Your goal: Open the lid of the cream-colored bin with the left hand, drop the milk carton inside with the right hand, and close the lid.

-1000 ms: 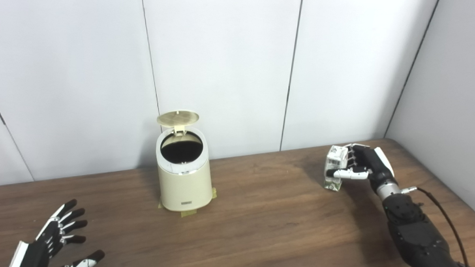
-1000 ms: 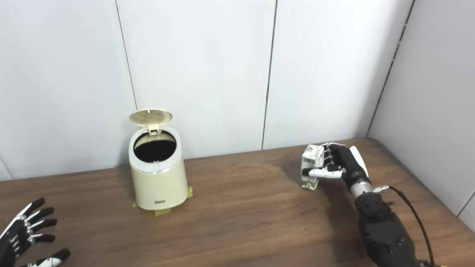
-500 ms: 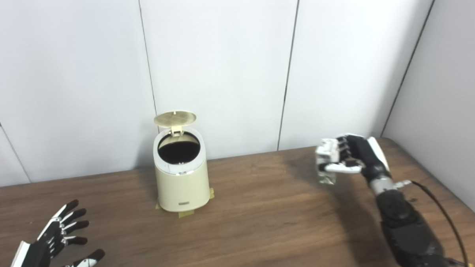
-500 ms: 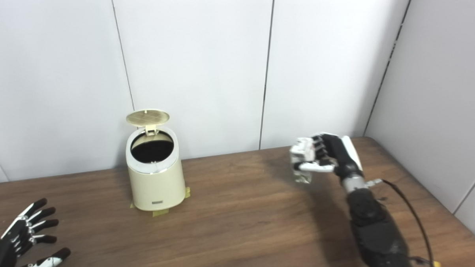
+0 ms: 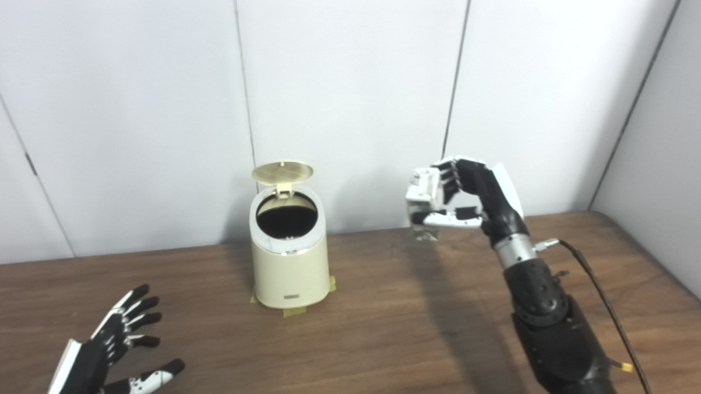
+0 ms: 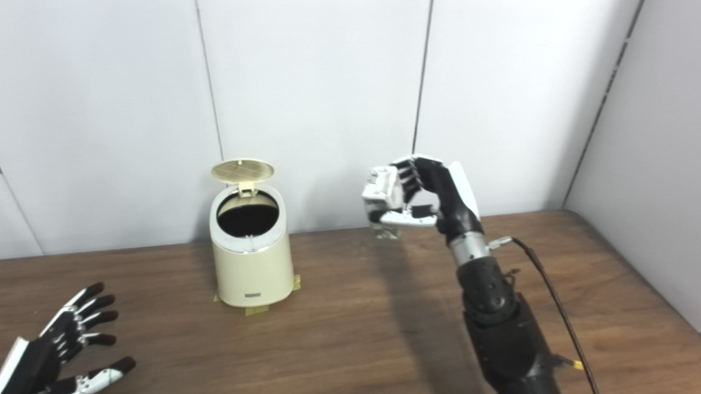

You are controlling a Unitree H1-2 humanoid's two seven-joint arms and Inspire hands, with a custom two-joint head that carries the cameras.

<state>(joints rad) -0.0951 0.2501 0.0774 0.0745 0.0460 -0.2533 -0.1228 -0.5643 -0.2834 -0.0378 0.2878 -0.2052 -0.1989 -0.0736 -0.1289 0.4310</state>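
Step in hand, as judged from the scene: transport of the milk carton (image 5: pixel 425 202) toward the cream-colored bin (image 5: pixel 290 259); the opening step appears complete, since the lid (image 5: pixel 282 171) stands tipped back on its hinge at the rear of the rim, just left of frame centre.

Right hand (image 5: pixel 461 195): raised at centre-right of the frame, fingers and thumb closed around the carton; the carton hangs clear of the table (image 5: pixel 380 338) and sits to the right of the bin, well apart from it, at roughly the height of the lid.

Left hand (image 5: pixel 109 355): low in the lower left of the frame, fingers spread wide, holding nothing; it is well apart from the bin.

Container state: the bin mouth faces up and shows a dark interior; no contents can be made out inside. Tape tabs (image 5: pixel 293 310) show at the base of the bin on the table.

Next move, as a judgement: carry the carton leftward until it is over the dark opening; keep it clear of the raised lid; release only when it is centred over the mouth, as an off-centre drop may strike the rim. Lid closing is not yet done.
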